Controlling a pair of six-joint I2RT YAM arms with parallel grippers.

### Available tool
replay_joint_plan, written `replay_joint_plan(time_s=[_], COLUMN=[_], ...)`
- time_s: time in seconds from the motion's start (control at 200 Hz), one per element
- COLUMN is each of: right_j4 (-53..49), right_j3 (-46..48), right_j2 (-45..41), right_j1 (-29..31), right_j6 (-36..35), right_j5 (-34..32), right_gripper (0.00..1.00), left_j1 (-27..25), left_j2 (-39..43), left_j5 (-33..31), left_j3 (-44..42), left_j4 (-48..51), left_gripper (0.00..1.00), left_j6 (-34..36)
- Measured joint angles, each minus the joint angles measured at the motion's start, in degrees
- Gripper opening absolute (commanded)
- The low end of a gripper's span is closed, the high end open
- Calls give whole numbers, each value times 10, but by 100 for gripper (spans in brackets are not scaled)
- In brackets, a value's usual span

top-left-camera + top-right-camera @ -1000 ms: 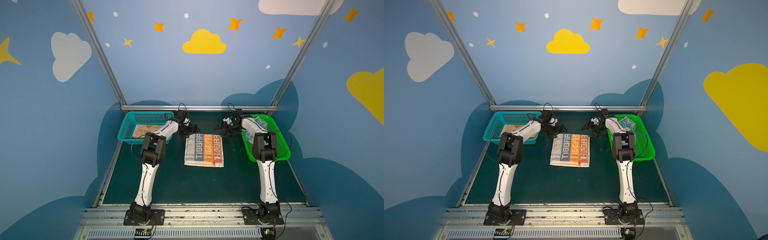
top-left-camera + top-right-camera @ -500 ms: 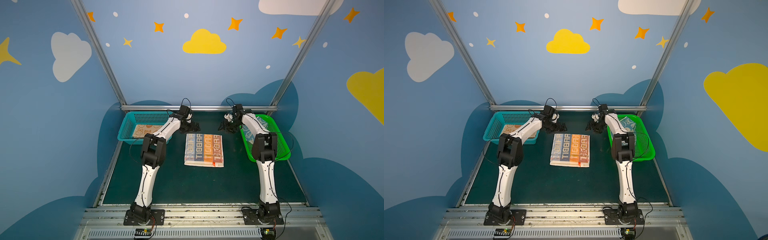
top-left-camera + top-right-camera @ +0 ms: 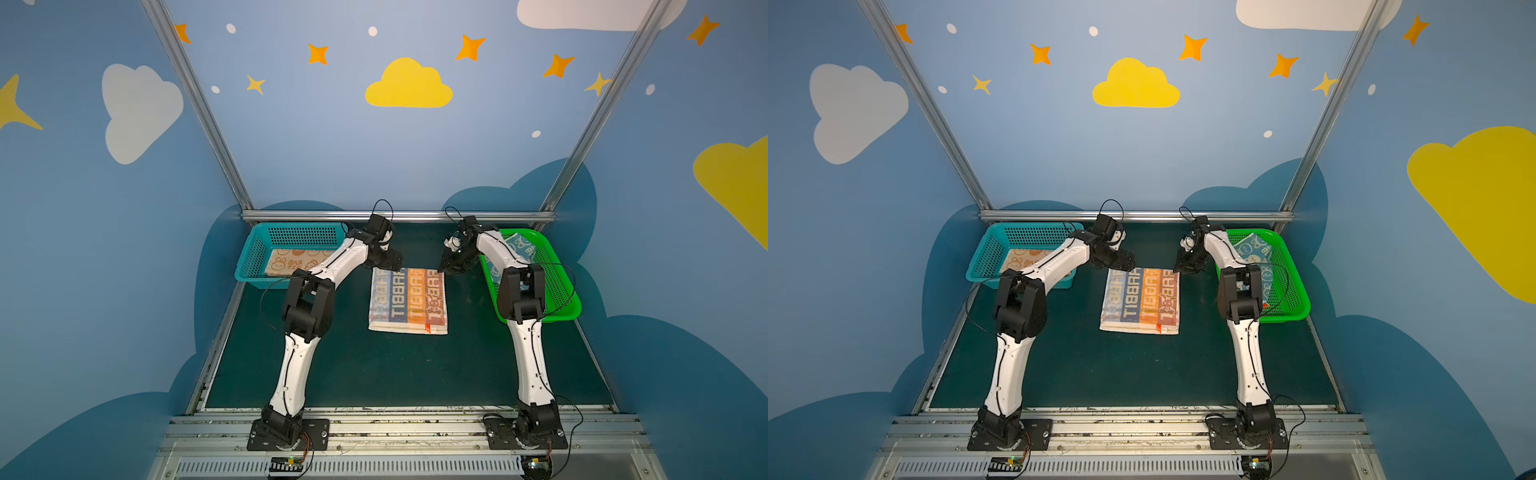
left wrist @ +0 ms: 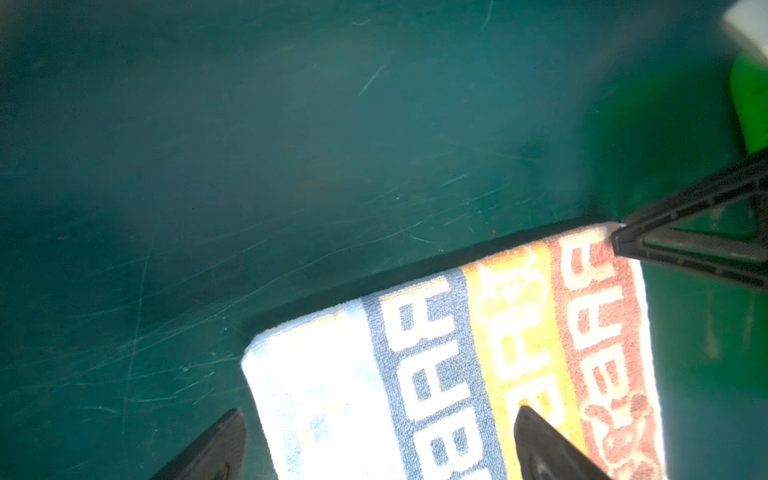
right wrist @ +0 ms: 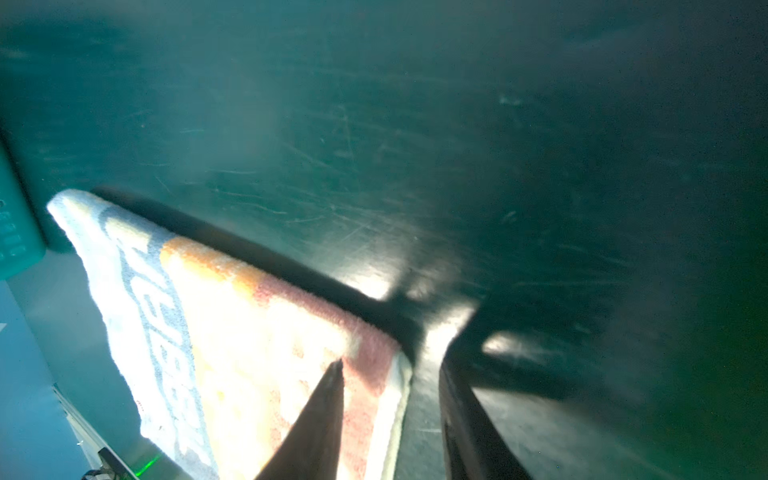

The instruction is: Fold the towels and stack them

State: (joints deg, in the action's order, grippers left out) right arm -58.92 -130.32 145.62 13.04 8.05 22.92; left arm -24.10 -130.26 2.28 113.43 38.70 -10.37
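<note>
Broadly, the dark green desk (image 3: 374,374) fills the floor of the blue booth, and both white arms reach from its near rail to its far half. A teal basket (image 3: 249,266) stands at the far left and a green basket (image 3: 561,309) at the far right, well apart.

The striped towel (image 3: 407,299) lies flat between them on the bare desk, its "RABBIT" lettering running along the stripes and a cream border along the near edge. The orange-cream towel (image 3: 291,264) lies flat inside the teal basket. The blue-cream towel (image 3: 521,249) lies in the green basket, partly hidden behind the right arm.

The left tool (image 3: 397,264) sits low at the far left corner of the striped towel. The left wrist view shows its fingers (image 4: 540,440) spread wide, one over the cloth and one over the desk, released and gripping nothing. The right tool (image 3: 446,268) sits at the far right corner. The right wrist view shows one finger over the red stripe and the other on the desk just beside the edge, jaws narrow but apart, not clamped on the cloth.
</note>
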Motion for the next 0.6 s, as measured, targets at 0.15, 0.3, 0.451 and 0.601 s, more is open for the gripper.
replay_joint_plan(time_s=[0.15,0.3,0.451,0.601], right_j4=[-11,-19,-24,-25], right_j3=[-29,-49,-57,-57], right_j2=[17,32,35,35], right_j1=[5,7,1,-10], right_j6=[-3,-7,-13,-40], right_j5=[1,3,4,7], right_gripper=[18,3,0,0], left_j1=[-10,-8,7,34], left_j2=[0,0,-29,-103], left_j5=[-31,-66,-60,-10], left_j3=[-4,-3,56,179], left_j4=[-3,-1,35,84], left_gripper=[100,100,100,98], left_j6=[16,13,0,-8])
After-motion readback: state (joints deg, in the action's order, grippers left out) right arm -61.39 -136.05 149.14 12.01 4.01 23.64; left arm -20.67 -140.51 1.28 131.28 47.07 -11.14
